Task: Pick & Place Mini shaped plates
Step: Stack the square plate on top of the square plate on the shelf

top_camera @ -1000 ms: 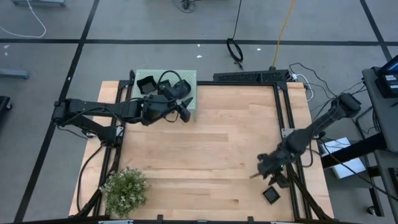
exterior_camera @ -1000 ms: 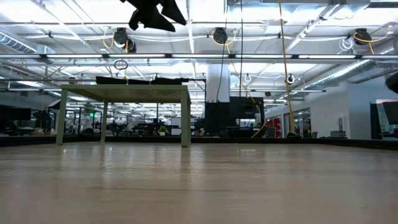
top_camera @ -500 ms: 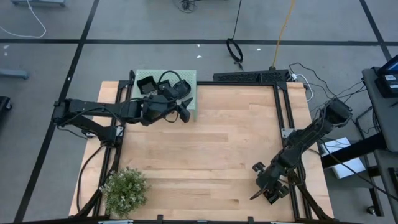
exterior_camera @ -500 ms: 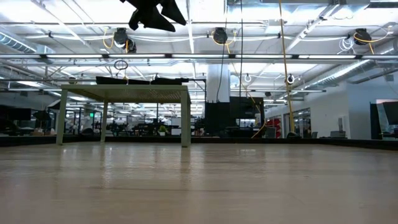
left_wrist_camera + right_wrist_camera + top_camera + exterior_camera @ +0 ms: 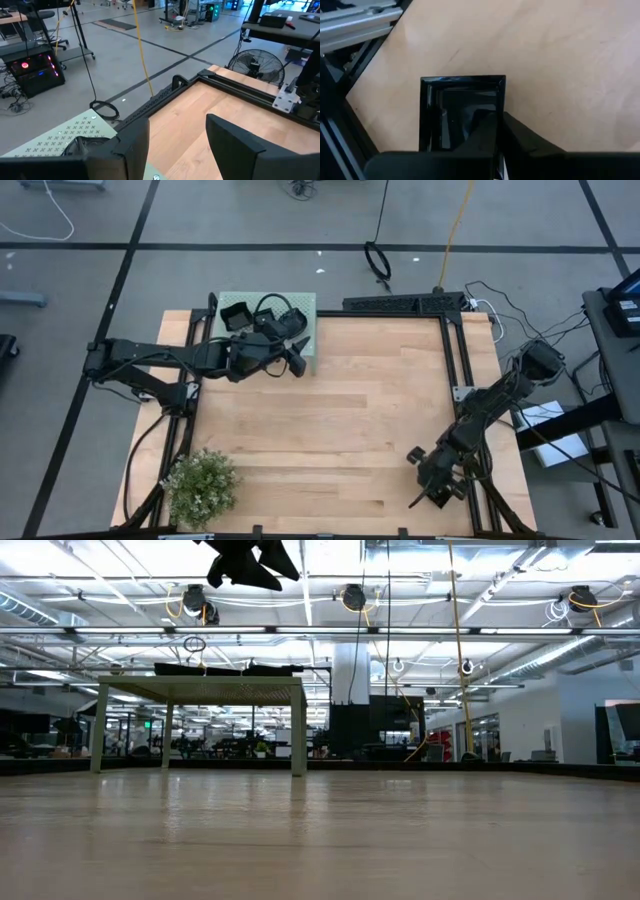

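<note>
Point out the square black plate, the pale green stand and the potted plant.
square black plate (image 5: 451,107): right wrist view, on its glossy inner floor.
pale green stand (image 5: 240,302): high view, on its bare top near the far edge.
potted plant (image 5: 201,484): high view, on its foliage.

— What is seen of the mini shaped plates?

— One square plate (image 5: 461,114) is shown in the right wrist view: glossy black, with a raised rim and a sunken flat centre, lying flat on the wood near the table's front right corner, close beside the dark frame rail. Its near rim is pinched between closed dark fingers.

— And from above?

— In the high view that plate is hidden. A second square black plate (image 5: 236,316) is seen at the far left, resting on top of a pale green surface, turned slightly askew. Its rim is raised likewise.

— Any others?

— More small black ones can be made out beside it on the pale green surface, including a rounded one to its right.
</note>
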{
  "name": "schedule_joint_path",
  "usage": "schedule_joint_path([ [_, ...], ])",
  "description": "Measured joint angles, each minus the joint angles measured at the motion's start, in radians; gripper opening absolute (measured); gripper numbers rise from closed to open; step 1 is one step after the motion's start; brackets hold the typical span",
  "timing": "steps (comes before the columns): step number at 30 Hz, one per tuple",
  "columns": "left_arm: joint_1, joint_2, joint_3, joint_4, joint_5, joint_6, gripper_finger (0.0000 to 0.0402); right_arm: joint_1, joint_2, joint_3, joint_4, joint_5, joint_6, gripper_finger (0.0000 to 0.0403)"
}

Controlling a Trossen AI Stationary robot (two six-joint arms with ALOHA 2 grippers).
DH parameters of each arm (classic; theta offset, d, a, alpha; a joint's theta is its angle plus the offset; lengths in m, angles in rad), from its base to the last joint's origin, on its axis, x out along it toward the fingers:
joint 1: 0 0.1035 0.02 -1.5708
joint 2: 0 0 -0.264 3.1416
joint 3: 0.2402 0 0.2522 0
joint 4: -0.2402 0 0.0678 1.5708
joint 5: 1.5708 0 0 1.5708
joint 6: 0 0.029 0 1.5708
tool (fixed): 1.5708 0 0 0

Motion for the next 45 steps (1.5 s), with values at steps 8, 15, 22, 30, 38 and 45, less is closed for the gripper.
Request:
schedule_joint_path([
  [8, 0.000, 0.000, 0.000, 0.000, 0.000, -0.001, 0.0200, -0.036, -0.116, -0.002, -0.013, 0.046, 0.013, 0.0001],
  [15, -0.001, 0.000, 0.000, 0.016, 0.000, 0.041, 0.0200, -0.198, -0.218, -0.001, -0.001, 0.248, 0.017, 0.0001],
  [22, -0.028, 0.000, 0.000, 0.102, -0.002, 0.275, 0.0200, -0.505, -0.117, 0.000, 0.176, 0.276, -0.094, 0.0001],
  [30, -0.051, 0.000, 0.000, 0.108, -0.001, 0.331, 0.0200, -0.822, 0.222, 0.235, 0.342, 0.195, -0.154, 0.0001],
  [38, -0.052, -0.006, 0.000, 0.099, -0.001, 0.335, 0.0200, -0.890, 0.523, 0.582, 0.339, 0.122, 0.008, 0.0000],
  [45, -0.051, -0.036, -0.003, 0.053, 0.001, 0.357, 0.0200, -0.903, 0.601, 0.671, 0.326, 0.131, 0.195, 0.0003],
])
